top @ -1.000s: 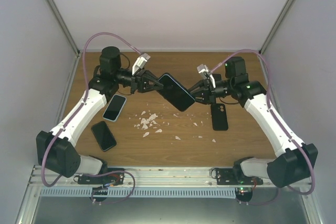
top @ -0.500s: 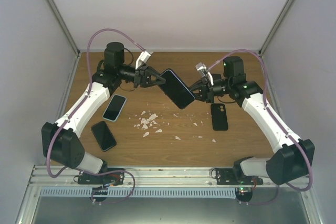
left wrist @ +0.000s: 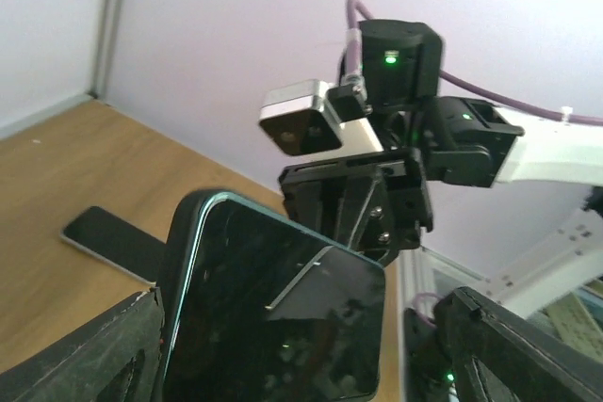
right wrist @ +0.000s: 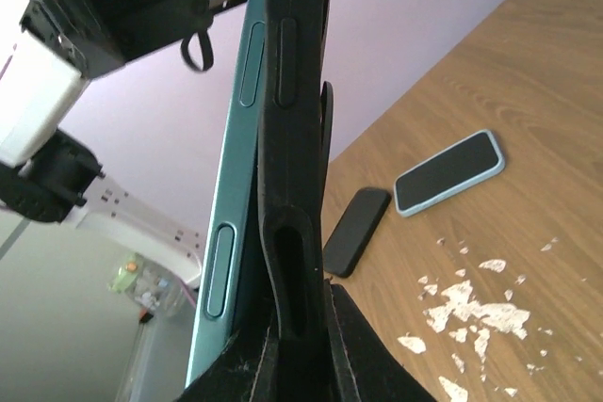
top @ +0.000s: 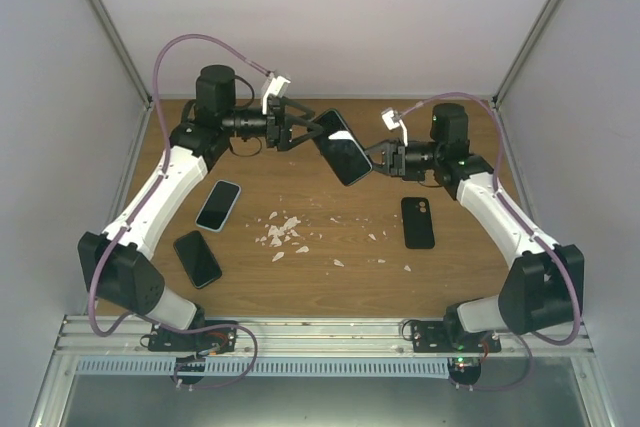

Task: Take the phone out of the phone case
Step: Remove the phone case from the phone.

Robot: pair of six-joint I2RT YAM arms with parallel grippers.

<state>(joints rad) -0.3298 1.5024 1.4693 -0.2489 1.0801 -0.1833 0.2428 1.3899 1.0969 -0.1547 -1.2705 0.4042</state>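
At the left of the tabletop point(top: 470, 282) a black handset point(top: 197, 258) lies screen up, and just beyond it, apart from it, lies a blue-cased handset point(top: 218, 205). White scraps point(top: 283, 231) are scattered on the wood toward the middle. Above them, well off the surface, the left claw point(top: 308, 132) points rightward with its jaws spread wide. In the left wrist view its two fingers point(left wrist: 89, 360) stand far apart on either side of the phone point(top: 343, 147), with clear space showing on the right-hand side, so it has hold of nothing. The phone hangs in the air between the two arms, tilted, its dark screen facing up and toward the left arm. At its right end the right claw point(top: 378, 157) is closed tight. The right wrist view shows the fingers point(right wrist: 252, 369) pinching the black phone case point(right wrist: 297, 138), whose side wall seems peeled away from the phone's teal edge, though the close angle makes that hard to judge. Further right a dark piece point(top: 418, 222) with a camera patch lies flat on the tabletop.
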